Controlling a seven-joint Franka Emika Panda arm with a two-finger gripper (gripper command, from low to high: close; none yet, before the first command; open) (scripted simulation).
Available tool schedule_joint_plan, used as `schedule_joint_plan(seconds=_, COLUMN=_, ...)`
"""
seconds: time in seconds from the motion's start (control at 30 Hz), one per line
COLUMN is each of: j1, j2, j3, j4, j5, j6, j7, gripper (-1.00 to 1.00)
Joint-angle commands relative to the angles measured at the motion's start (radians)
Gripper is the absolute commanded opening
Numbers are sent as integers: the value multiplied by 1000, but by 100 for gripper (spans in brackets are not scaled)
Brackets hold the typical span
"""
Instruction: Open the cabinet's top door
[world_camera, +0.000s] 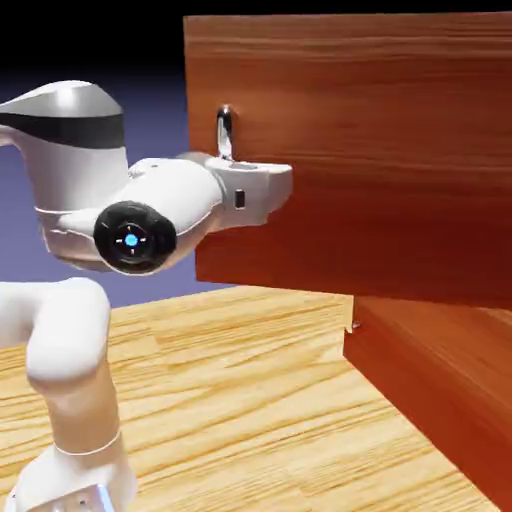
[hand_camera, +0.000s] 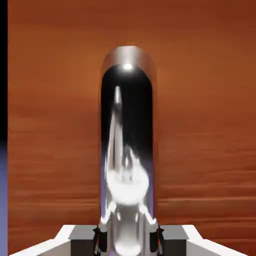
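At the exterior view's left, the white arm (world_camera: 75, 330) rises beside the pale wood worktop (world_camera: 230, 390) and reaches right, its pincer (hand_camera: 128, 240) clamped on the silver handle (hand_camera: 127, 125). Right of that, the top door (world_camera: 370, 130) stands swung out from the cabinet (world_camera: 430, 370), whose lower part shows beneath it at the exterior view's lower right.
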Motion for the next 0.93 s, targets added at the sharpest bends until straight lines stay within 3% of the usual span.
schedule_joint_plan(seconds=0.0, j1=24, j2=14, j3=-36, j4=33, j5=-25, j6=-35, j7=-1, gripper=-100)
schedule_joint_plan(seconds=0.4, j1=399, j2=109, j3=-388, j4=467, j5=-217, j6=-401, j7=24, gripper=-100)
schedule_joint_plan(seconds=0.9, j1=880, j2=50, j3=-628, j4=1011, j5=-298, j6=-741, j7=164, gripper=-100)
